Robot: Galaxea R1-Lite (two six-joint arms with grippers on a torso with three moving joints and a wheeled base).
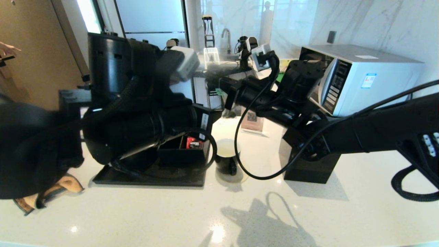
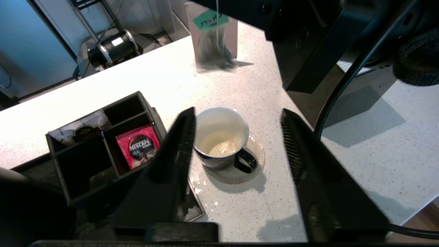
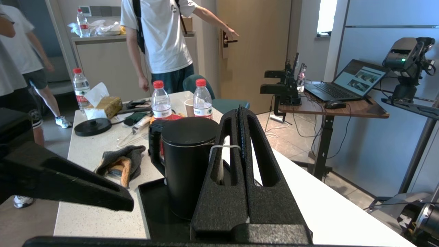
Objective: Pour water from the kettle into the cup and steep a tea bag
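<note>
The cup (image 2: pixel 221 137), a black mug with a white inside, stands on a clear saucer and holds a little pale liquid. My left gripper (image 2: pixel 237 113) hovers above it, open and empty, with the cup showing between its fingers. The right gripper (image 3: pixel 238 111) is shut on the white string (image 3: pixel 219 147) of the tea bag (image 2: pixel 214 48). The bag hangs in the air beyond the cup, under its green tag (image 2: pixel 210 20). The kettle (image 3: pixel 187 164) stands upright with its lid on at the back of the black tray (image 3: pixel 151 202), left of the cup (image 1: pixel 228 156) in the head view.
A black organizer box with a red Nescafé packet (image 2: pixel 139 147) sits beside the cup. A black block (image 1: pixel 308 164) and a microwave (image 1: pixel 360 75) stand to the right. Water droplets lie near the saucer. Bottles (image 3: pixel 161 99), a cloth (image 3: pixel 120 164) and people are beyond the kettle.
</note>
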